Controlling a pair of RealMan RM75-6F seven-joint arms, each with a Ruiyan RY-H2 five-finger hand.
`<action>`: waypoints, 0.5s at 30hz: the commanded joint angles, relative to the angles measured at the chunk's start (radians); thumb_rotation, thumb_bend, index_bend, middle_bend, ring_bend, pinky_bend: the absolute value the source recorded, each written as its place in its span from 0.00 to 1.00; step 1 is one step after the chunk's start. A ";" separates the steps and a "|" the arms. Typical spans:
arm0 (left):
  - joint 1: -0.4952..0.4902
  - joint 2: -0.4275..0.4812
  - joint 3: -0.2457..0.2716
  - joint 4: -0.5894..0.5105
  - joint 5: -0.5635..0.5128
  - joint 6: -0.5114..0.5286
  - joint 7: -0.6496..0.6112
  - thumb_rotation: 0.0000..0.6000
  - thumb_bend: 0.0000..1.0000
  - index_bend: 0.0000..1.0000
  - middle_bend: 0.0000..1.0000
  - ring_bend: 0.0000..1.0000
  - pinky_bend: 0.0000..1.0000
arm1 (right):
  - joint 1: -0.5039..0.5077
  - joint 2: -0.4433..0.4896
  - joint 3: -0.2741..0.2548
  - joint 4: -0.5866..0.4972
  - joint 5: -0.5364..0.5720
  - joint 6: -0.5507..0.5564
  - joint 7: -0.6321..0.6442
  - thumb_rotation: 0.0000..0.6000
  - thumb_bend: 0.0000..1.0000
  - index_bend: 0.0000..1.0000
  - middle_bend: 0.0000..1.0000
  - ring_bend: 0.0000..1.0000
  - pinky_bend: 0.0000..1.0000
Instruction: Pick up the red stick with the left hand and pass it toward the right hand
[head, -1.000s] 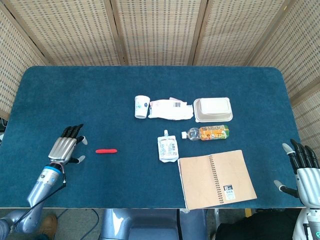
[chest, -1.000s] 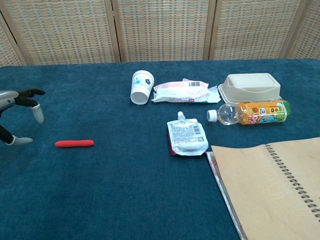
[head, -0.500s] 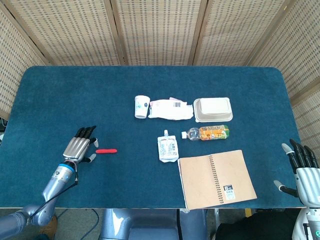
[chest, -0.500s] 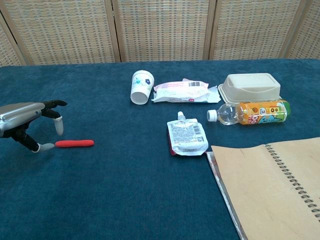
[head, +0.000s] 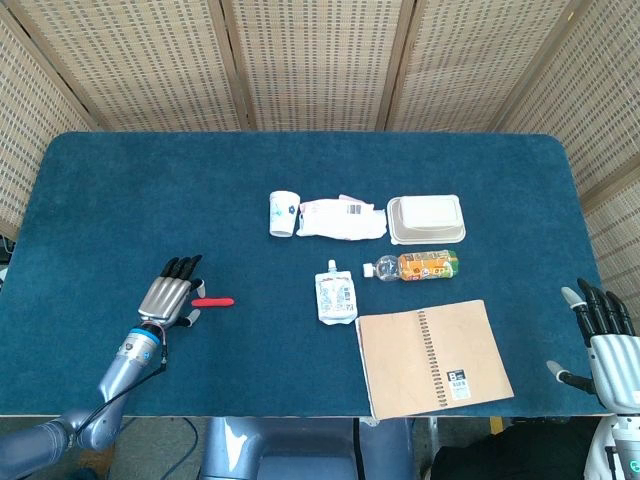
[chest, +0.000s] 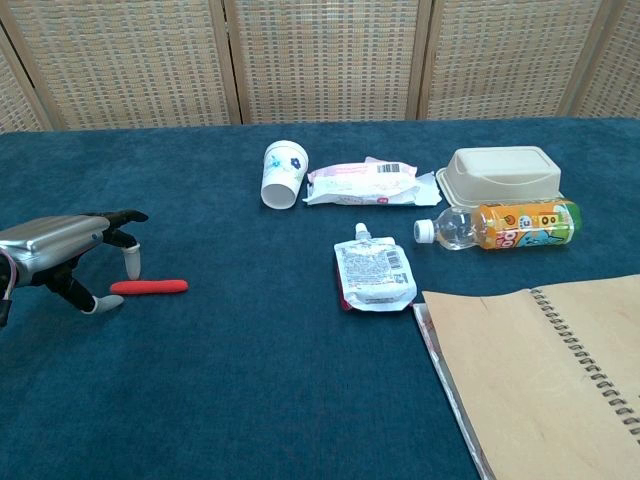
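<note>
While fingers straddle red stick (chest: 149, 287) | left hand (chest: 62, 251) unclosed | stick on table (head: 120, 200)

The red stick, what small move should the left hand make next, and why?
Probably lower and close the fingers. The left hand is open over the near end of the red stick, fingertips either side, and the stick lies flat on the table, not yet gripped.

Bright, even light is falling from overhead; shadows are staying faint, and both views are looking sharp.
</note>
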 joint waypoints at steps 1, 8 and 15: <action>-0.004 -0.006 -0.003 0.003 -0.010 0.002 0.008 1.00 0.35 0.48 0.00 0.00 0.00 | 0.000 0.000 0.001 0.000 0.001 0.001 0.001 1.00 0.00 0.00 0.00 0.00 0.00; -0.008 -0.011 -0.004 0.001 -0.026 0.006 0.021 1.00 0.36 0.49 0.00 0.00 0.00 | 0.001 0.003 0.002 0.002 0.005 -0.002 0.008 1.00 0.00 0.00 0.00 0.00 0.00; -0.012 -0.018 -0.002 0.003 -0.034 0.007 0.028 1.00 0.37 0.51 0.00 0.00 0.00 | 0.001 0.004 0.001 0.001 0.005 -0.003 0.010 1.00 0.00 0.00 0.00 0.00 0.00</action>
